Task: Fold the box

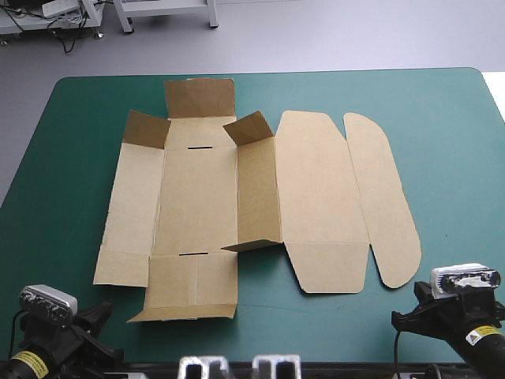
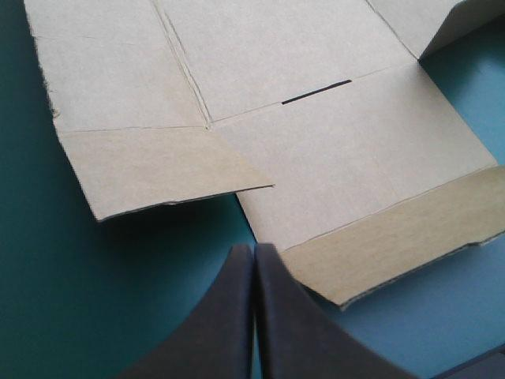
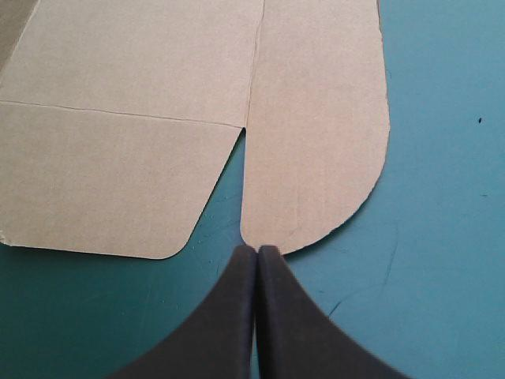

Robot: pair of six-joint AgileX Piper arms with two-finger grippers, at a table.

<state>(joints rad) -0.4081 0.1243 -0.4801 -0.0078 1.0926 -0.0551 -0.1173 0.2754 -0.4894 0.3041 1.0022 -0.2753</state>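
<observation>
The box (image 1: 197, 197) lies opened out mid-worktop (image 1: 450, 158), just a few flaps (image 1: 249, 126) lifted. The left end effector (image 2: 255, 249) and right end effector (image 3: 257, 249) sit pinched closed and empty at its near edge, probably poised to slip under the board.

We hold both arms low at the near side in the high view. Our left arm (image 1: 47, 351) sits at about seven o'clock, its wrist angled toward one o'clock. Our right arm (image 1: 461, 324) sits at about five o'clock, its wrist angled toward eleven o'clock. In its own wrist view our left gripper (image 2: 254, 249) is closed, the two black fingers (image 2: 209, 324) pressed together into one pointed arch with a thin seam at the middle. Our right gripper (image 3: 257, 249) is closed the same way, fingers meeting tip to base.
</observation>
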